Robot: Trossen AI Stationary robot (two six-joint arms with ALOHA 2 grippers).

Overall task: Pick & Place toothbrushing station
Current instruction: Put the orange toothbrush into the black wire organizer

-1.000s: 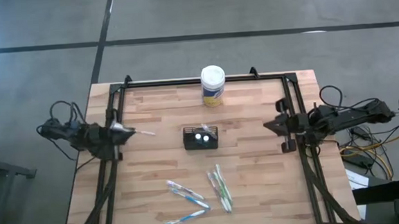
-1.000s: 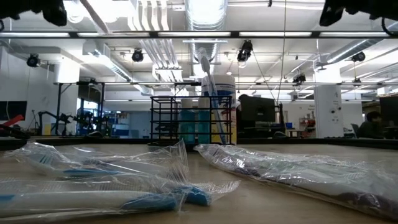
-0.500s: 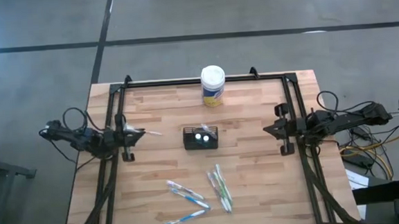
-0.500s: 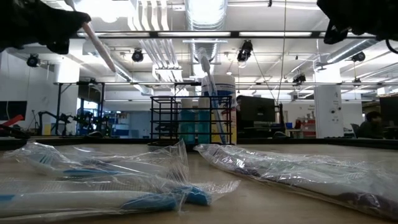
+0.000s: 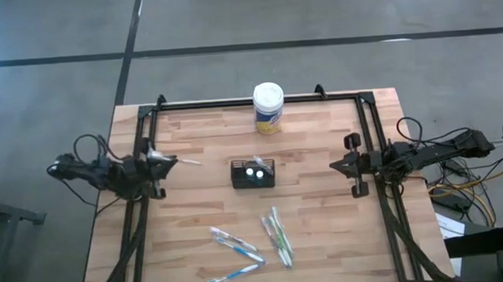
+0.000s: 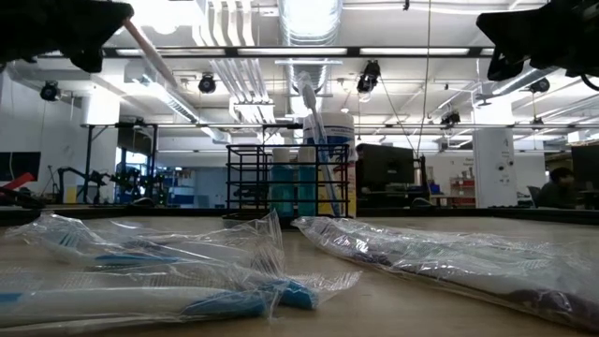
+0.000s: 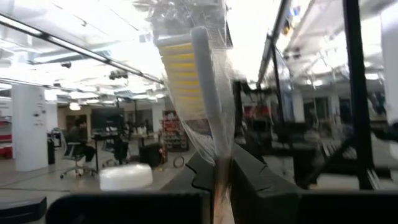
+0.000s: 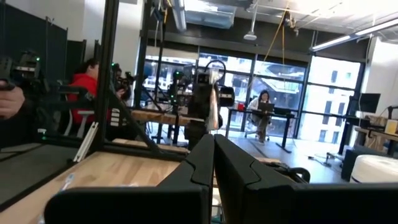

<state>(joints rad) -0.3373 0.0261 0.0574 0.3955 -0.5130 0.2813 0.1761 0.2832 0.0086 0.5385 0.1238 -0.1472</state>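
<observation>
Black caddy (image 5: 253, 173) partly stocked, wrapped brush (image 7: 202, 87) pinched in left gripper (image 5: 167, 164) apparently next, right gripper (image 5: 336, 164) closed empty, more brushes (image 5: 276, 236) left.

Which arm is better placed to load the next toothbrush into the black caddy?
Left: the left gripper is shut on a wrapped toothbrush, well to the left of the black caddy. The right gripper is shut, holding nothing.

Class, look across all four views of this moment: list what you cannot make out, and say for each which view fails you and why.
- High view: the two pale round tops inside the small black slotted caddy are too small to identify.
- Low view: the yellow-labelled, white-lidded round canister is mostly screened by the caddy's bars.
- Left wrist view: the wrapped toothbrush in the left gripper has its tip lost in glare.
- Low view: the right gripper is cut off by the top edge.
</observation>
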